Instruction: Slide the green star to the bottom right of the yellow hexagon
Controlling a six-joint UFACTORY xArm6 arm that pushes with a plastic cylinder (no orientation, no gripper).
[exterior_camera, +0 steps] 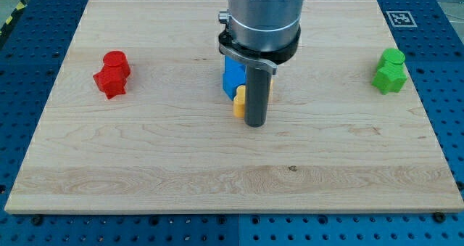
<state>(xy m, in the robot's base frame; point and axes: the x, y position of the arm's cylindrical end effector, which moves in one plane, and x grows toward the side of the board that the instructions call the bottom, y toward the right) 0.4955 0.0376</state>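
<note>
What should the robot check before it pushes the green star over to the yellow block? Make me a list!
1. My tip on the board: ok.
2. Green blocks in sight, view's far right: ok.
3. Which one is the star: cannot tell.
4. Tip next to the green blocks: not ok, it is by the yellow block.
5. Yellow block fully visible: not ok, the rod hides part.
6. Red blocks out of the way: ok.

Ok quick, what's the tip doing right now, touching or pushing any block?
My tip: no gripper, holds nothing; it sits mid-board against the yellow block, with the blue block just behind. The green blocks sit far to the view's right, untouched.
</note>
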